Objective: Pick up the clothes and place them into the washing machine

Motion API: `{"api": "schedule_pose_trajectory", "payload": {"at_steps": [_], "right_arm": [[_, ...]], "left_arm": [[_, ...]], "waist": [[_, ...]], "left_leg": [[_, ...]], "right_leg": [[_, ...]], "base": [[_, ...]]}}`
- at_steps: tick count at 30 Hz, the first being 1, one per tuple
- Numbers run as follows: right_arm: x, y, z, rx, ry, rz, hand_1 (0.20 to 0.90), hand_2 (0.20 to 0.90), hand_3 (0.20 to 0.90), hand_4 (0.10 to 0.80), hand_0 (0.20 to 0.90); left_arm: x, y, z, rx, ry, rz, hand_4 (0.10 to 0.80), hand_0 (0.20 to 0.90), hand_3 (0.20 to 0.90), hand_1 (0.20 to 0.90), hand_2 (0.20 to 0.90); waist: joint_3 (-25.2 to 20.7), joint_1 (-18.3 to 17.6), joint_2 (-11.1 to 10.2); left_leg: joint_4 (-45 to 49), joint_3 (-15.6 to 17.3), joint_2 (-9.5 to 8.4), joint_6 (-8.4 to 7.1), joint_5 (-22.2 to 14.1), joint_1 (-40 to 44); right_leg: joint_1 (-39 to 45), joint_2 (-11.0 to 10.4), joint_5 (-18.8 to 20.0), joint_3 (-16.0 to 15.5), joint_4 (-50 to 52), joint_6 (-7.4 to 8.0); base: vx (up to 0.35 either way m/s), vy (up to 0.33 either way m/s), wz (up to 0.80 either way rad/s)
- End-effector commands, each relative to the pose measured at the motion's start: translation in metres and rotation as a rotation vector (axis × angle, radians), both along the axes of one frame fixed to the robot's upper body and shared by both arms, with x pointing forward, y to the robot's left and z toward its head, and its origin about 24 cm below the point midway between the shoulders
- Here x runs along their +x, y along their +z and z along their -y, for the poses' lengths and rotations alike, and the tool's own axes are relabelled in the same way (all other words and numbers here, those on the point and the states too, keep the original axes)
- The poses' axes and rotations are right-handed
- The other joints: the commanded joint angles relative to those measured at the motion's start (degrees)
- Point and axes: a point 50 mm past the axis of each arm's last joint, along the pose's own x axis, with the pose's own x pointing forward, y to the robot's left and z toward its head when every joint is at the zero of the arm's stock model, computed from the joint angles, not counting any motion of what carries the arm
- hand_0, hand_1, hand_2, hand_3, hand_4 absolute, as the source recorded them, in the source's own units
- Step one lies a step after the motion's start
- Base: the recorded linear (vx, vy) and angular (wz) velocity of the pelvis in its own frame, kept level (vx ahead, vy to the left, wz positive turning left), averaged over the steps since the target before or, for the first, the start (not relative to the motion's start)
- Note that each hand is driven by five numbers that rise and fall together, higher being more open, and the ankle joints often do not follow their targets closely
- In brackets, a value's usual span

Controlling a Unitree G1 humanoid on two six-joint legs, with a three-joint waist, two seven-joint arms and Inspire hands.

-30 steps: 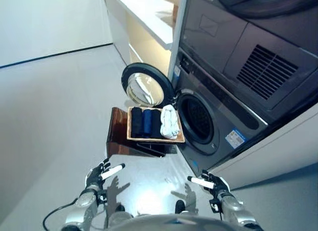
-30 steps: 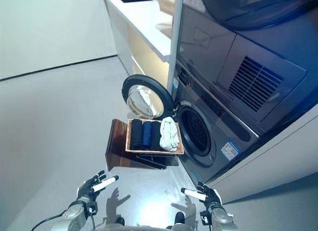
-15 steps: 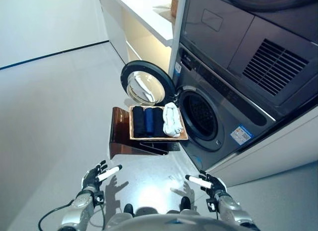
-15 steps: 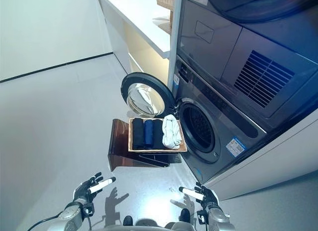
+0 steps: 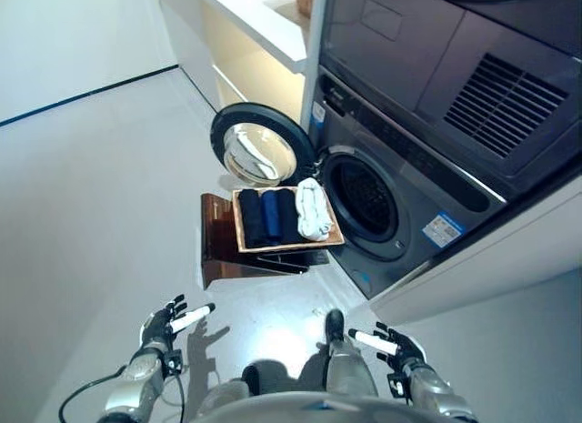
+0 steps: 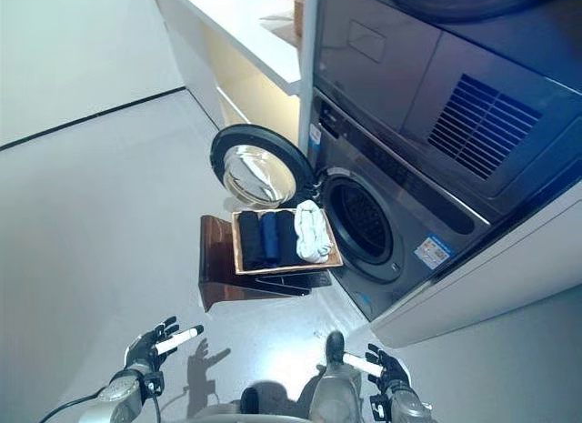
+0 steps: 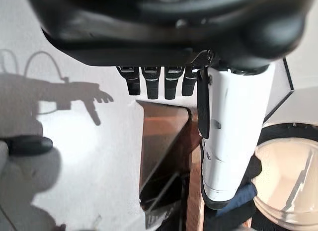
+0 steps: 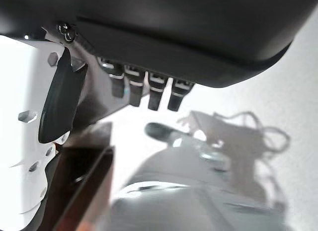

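Note:
A shallow wooden tray (image 5: 238,225) rests on a brown stand (image 5: 216,243) in front of the washing machine (image 5: 391,159). In it lie rolled clothes: a black one (image 5: 252,216), a blue one (image 5: 270,211), another dark one (image 5: 287,216) and a white one (image 5: 312,208). The machine's round door (image 5: 258,155) hangs open to the left of the drum opening (image 5: 364,202). My left hand (image 5: 160,327) and right hand (image 5: 395,344) hover low over the floor, well short of the tray, both open and holding nothing.
A white counter (image 5: 256,23) runs along the wall beyond the machine, with a lit recess under it. A second appliance (image 5: 455,59) with a vent grille is stacked above the washer. Grey floor (image 5: 100,186) stretches to the left.
The camera has shifted, so the tray and washer sit slightly higher and further left in view. Both hands stay low and open, empty as before.

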Motion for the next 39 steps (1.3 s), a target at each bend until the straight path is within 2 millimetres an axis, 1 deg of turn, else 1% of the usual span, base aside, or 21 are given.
{"api": "schedule_pose_trajectory", "payload": {"at_steps": [1, 3, 4, 5, 7, 8, 9, 12, 15, 17, 21, 23, 25, 28, 29, 30, 33, 34, 35, 37, 39], "right_arm": [[0.040, 0.022, 0.021, -0.062, 0.013, 0.160, 0.900, 0.900, 0.900, 0.800, 0.900], [0.037, 0.021, 0.021, -0.062, 0.019, 0.147, 0.900, 0.900, 0.900, 0.800, 0.900], [0.037, 0.021, 0.021, -0.062, 0.019, 0.147, 0.900, 0.900, 0.900, 0.800, 0.900], [0.037, 0.020, 0.020, -0.058, 0.026, 0.145, 0.900, 0.900, 0.900, 0.800, 0.900], [0.039, 0.020, 0.019, -0.057, 0.037, 0.144, 0.900, 0.900, 0.900, 0.800, 0.900], [0.040, 0.021, 0.020, -0.061, 0.043, 0.147, 0.900, 0.900, 0.900, 0.800, 0.900], [0.041, 0.021, 0.022, -0.069, 0.043, 0.148, 0.900, 0.900, 0.900, 0.800, 0.900], [0.042, 0.023, 0.029, -0.086, 0.031, 0.157, 0.900, 0.900, 0.900, 0.800, 0.900], [0.041, 0.024, 0.037, -0.118, 0.023, 0.145, 0.900, 0.900, 0.900, 0.800, 0.900], [0.038, 0.024, 0.043, -0.126, -0.004, 0.143, 0.900, 0.900, 0.900, 0.800, 0.900], [0.029, 0.023, 0.053, -0.137, -0.045, 0.119, 0.900, 0.900, 0.900, 0.800, 0.900], [0.025, 0.023, 0.057, -0.148, -0.066, 0.108, 0.900, 0.900, 0.900, 0.800, 0.900], [0.025, 0.024, 0.058, -0.150, -0.074, 0.111, 0.900, 0.900, 0.900, 0.800, 0.900], [0.028, 0.027, 0.062, -0.163, -0.079, 0.124, 0.900, 0.900, 0.900, 0.800, 0.900], [0.029, 0.027, 0.062, -0.165, -0.077, 0.126, 0.900, 0.900, 0.900, 0.800, 0.900], [0.030, 0.027, 0.062, -0.166, -0.074, 0.126, 0.900, 0.900, 0.900, 0.800, 0.900], [0.034, 0.029, 0.059, -0.167, -0.064, 0.139, 0.900, 0.900, 0.900, 0.800, 0.900], [0.034, 0.028, 0.059, -0.169, -0.062, 0.135, 0.900, 0.900, 0.900, 0.800, 0.900], [0.034, 0.028, 0.059, -0.169, -0.062, 0.135, 0.900, 0.900, 0.900, 0.800, 0.900], [0.035, 0.028, 0.057, -0.168, -0.059, 0.138, 0.900, 0.900, 0.900, 0.800, 0.900], [0.036, 0.027, 0.055, -0.163, -0.051, 0.137, 0.900, 0.900, 0.900, 0.800, 0.900]], "left_arm": [[0.028, 0.029, -0.008, 0.050, -0.047, 0.179, 0.800, 0.900, 0.900, 0.900, 0.900], [0.024, 0.027, -0.008, 0.045, -0.045, 0.170, 0.800, 0.900, 0.900, 0.900, 0.900], [0.024, 0.027, -0.008, 0.045, -0.045, 0.170, 0.800, 0.900, 0.900, 0.900, 0.900], [0.020, 0.025, -0.007, 0.037, -0.036, 0.162, 0.800, 0.900, 0.900, 0.900, 0.900], [0.019, 0.023, -0.005, 0.024, -0.023, 0.160, 0.800, 0.900, 0.900, 0.900, 0.900], [0.017, 0.020, -0.003, 0.019, -0.021, 0.145, 0.800, 0.900, 0.900, 0.900, 0.900], [0.020, 0.020, -0.001, 0.011, -0.023, 0.151, 0.800, 0.900, 0.900, 0.900, 0.900], [0.028, 0.021, 0.007, -0.009, -0.040, 0.173, 0.800, 0.900, 0.900, 0.900, 0.900], [0.034, 0.022, 0.013, -0.019, -0.042, 0.187, 0.800, 0.900, 0.900, 0.900, 0.900], [0.038, 0.023, 0.018, -0.028, -0.048, 0.198, 0.800, 0.900, 0.900, 0.900, 0.900], [0.041, 0.023, 0.023, -0.038, -0.064, 0.202, 0.800, 0.900, 0.900, 0.900, 0.900], [0.044, 0.026, 0.026, -0.049, -0.075, 0.215, 0.800, 0.900, 0.900, 0.900, 0.900], [0.044, 0.026, 0.026, -0.048, -0.080, 0.217, 0.800, 0.900, 0.900, 0.900, 0.900], [0.043, 0.027, 0.025, -0.039, -0.088, 0.213, 0.800, 0.900, 0.900, 0.900, 0.900], [0.042, 0.026, 0.024, -0.035, -0.084, 0.209, 0.800, 0.900, 0.900, 0.900, 0.900], [0.041, 0.026, 0.022, -0.032, -0.079, 0.207, 0.800, 0.900, 0.900, 0.900, 0.900], [0.039, 0.026, 0.020, -0.025, -0.074, 0.201, 0.800, 0.900, 0.900, 0.900, 0.900], [0.037, 0.025, 0.018, -0.022, -0.068, 0.196, 0.800, 0.900, 0.900, 0.900, 0.900], [0.037, 0.025, 0.018, -0.022, -0.068, 0.196, 0.800, 0.900, 0.900, 0.900, 0.900], [0.035, 0.024, 0.018, -0.025, -0.058, 0.190, 0.800, 0.900, 0.900, 0.900, 0.900], [0.033, 0.022, 0.018, -0.028, -0.052, 0.186, 0.800, 0.900, 0.900, 0.900, 0.900]], "waist": [[-0.20, -1.40, 0.98], [-0.55, -1.73, 0.97], [-0.55, -1.77, 1.06], [-1.03, -1.73, 1.22], [-1.64, -1.45, 1.53], [-2.18, -1.77, 2.21], [-2.29, -1.95, 2.52], [-2.33, -2.50, 3.57], [-2.58, -2.78, 3.83], [-2.44, -3.06, 4.04], [-2.56, -3.35, 4.15], [-1.74, -2.73, 3.74], [-1.47, -2.44, 3.44], [-1.08, -0.73, 1.43], [-0.82, 0.09, 0.88], [-0.60, 0.60, 0.63], [0.39, 2.59, 0.93], [0.78, 3.83, 1.73], [0.89, 3.91, 1.66], [1.00, 4.84, 2.21], [0.89, 5.75, 2.47]], "left_leg": [[-2.69, 0.06, -0.76, -1.28, -3.82, 11.77], [-3.46, -0.95, 0.38, -2.00, -4.22, 13.17], [-3.50, -0.96, 0.50, -2.03, -4.25, 13.23], [-3.93, -1.57, 1.84, -2.83, -4.70, 14.40], [-3.98, -1.85, 3.63, -3.67, -4.17, 15.06], [-3.67, -2.24, 5.28, -4.56, -3.37, 14.91], [-2.85, -2.70, 6.45, -5.22, -2.11, 14.36], [-0.86, -3.99, 9.18, -6.55, 2.14, 12.63], [1.94, -4.26, 10.96, -7.30, 4.77, 10.95], [4.06, -4.18, 11.49, -7.48, 6.79, 10.14], [10.53, -3.16, 10.95, -7.54, 10.41, 7.91], [13.24, -1.35, 10.56, -6.84, 13.44, 3.37], [11.85, -0.64, 10.71, -6.40, 12.94, 2.17], [8.94, -0.09, 8.95, -5.59, 9.31, -5.24], [8.56, 0.25, 8.42, -5.68, 8.23, -7.91], [7.55, 0.23, 8.17, -5.93, 8.46, -9.92], [4.12, -0.57, 8.54, -6.67, 13.25, -14.88], [0.42, -1.85, 9.14, -7.06, 16.74, -16.27], [0.12, -1.72, 9.13, -7.07, 16.83, -15.92], [-2.53, -1.86, 9.00, -7.64, 18.65, -17.86], [-3.33, -1.46, 8.32, -7.99, 19.52, -18.86]], "right_leg": [[-6.25, 1.73, 15.19, 0.50, -0.62, -0.29], [-6.22, 1.94, 15.69, 1.26, -0.09, -0.24], [-6.16, 2.02, 15.65, 1.18, -0.09, -0.25], [-6.35, 2.33, 14.46, 1.10, 1.29, -0.65], [-6.33, 2.92, 13.32, 0.16, 2.53, -1.35], [-6.60, 4.05, 11.35, 0.30, 4.11, -2.26], [-6.69, 4.68, 10.62, 0.74, 5.27, -2.79], [-7.12, 6.13, 8.02, 0.13, 7.83, -4.14], [-6.57, 7.52, 5.62, -0.09, 8.73, -5.40], [-5.77, 8.43, 4.24, -0.12, 8.91, -6.25], [-3.48, 10.41, 1.13, 0.37, 9.29, -8.46], [-0.78, 10.67, -0.72, 0.40, 8.99, -9.60], [-0.11, 10.34, -1.15, 0.31, 8.80, -9.63], [2.45, 9.13, -2.44, 1.80, 7.52, -9.42], [3.25, 9.02, -3.09, 2.71, 7.31, -9.27], [3.93, 9.07, -3.23, 3.56, 7.11, -9.31], [6.72, 10.10, -4.47, 5.96, 6.92, -9.41], [8.84, 11.05, -5.82, 7.87, 6.83, -9.43], [8.98, 11.00, -5.93, 7.96, 6.87, -9.45], [11.10, 11.43, -7.17, 9.54, 6.67, -9.27], [13.33, 11.43, -8.47, 11.37, 6.35, -9.01]], "base": [[0.270, -0.104, 0.87], [0.222, -0.112, 0.68], [0.242, -0.149, 0.51], [0.216, -0.152, 0.31], [0.244, -0.223, 0.10], [0.214, -0.221, 0.20], [0.180, -0.175, 0.31], [0.137, -0.165, 0.39], [0.148, -0.191, 0.35], [0.145, -0.156, 0.30], [0.136, -0.142, 0.06], [0.138, -0.128, 0.07], [0.078, -0.045, 0.26], [0.154, -0.053, 0.18], [0.174, -0.043, 0.08], [0.169, -0.010, -0.06], [0.233, 0.049, -0.33], [0.247, 0.072, -0.32], [0.261, 0.078, -0.39], [0.235, 0.075, -0.59], [0.284, 0.124, -0.48]]}}
